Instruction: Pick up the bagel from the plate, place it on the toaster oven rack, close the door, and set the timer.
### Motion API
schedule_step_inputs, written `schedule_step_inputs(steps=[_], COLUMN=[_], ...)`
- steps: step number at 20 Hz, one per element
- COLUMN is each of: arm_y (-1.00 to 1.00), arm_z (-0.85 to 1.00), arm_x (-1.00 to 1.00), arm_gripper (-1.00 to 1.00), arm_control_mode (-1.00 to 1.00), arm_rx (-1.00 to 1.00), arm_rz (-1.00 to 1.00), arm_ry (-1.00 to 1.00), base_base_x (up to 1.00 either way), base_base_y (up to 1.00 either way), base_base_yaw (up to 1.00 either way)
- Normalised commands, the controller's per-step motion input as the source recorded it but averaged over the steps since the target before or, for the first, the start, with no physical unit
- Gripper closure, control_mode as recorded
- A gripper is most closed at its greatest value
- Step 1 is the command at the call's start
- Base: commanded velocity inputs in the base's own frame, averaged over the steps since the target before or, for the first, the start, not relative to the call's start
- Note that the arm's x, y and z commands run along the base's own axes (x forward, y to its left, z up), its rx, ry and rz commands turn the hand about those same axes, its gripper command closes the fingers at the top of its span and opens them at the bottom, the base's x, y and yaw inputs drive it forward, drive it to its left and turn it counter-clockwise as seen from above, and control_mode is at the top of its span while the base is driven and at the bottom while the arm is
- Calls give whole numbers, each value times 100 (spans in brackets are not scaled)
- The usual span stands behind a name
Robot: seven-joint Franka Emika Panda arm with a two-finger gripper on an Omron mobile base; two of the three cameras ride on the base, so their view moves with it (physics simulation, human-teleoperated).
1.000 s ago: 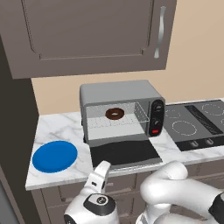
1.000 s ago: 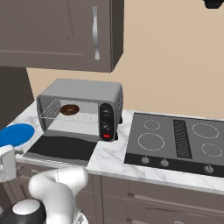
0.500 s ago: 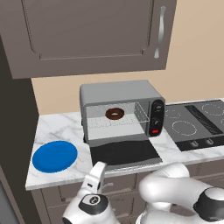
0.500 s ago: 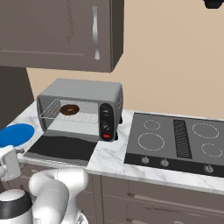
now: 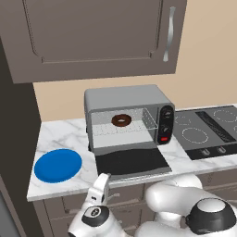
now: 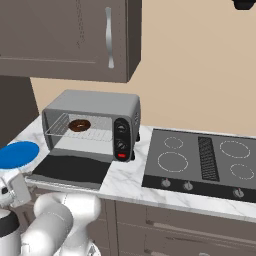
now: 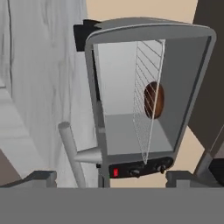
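Note:
The dark brown bagel (image 5: 121,120) (image 6: 79,125) (image 7: 154,99) lies on the toaster oven rack (image 5: 125,128) (image 6: 85,134) (image 7: 146,131) inside the pale cavity. The dark glass door (image 5: 132,162) (image 6: 70,170) hangs open, flat over the counter; the hand view shows it edge-on with its silver handle bar (image 7: 72,153) close by. The blue plate (image 5: 58,165) (image 6: 17,154) sits bare on the counter to the oven's left. My gripper (image 5: 102,184) (image 6: 15,186) (image 7: 111,179) hovers just in front of the counter edge, by the door's left front corner, open and holding nothing.
The oven's knobs and red button (image 5: 164,138) (image 6: 120,155) are on its right panel. A black cooktop (image 5: 206,132) (image 6: 202,162) fills the counter to the right. Wall cabinets (image 5: 102,37) hang above, and a dark tall unit (image 5: 16,139) bounds the left.
My hand and wrist have drifted slightly to the left in front of the counter. The jaws stayed open; bagel, door and plate have not moved.

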Motion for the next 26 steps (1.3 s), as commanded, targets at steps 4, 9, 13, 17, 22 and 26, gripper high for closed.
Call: schedule_step_inputs(steps=[4, 9, 13, 17, 22, 26], arm_y=[9, 10, 11, 7, 3, 0], arm_z=[-24, -24, -20, -3, 1, 14], arm_x=[22, 22, 21, 18, 20, 21], arm_gripper=[-100, -100, -100, -100, -100, -100], arm_control_mode=[-100, -100, -100, -100, -100, -100], arm_rx=[-5, -5, -5, -3, -2, -3], arm_rz=[0, 0, 0, 0, 0, 0], arm_ry=[-4, -3, -3, -2, 0, 0], base_base_x=[0, 0, 0, 0, 0, 0], base_base_y=[0, 0, 0, 0, 0, 0], base_base_yaw=[0, 0, 0, 0, 0, 0])
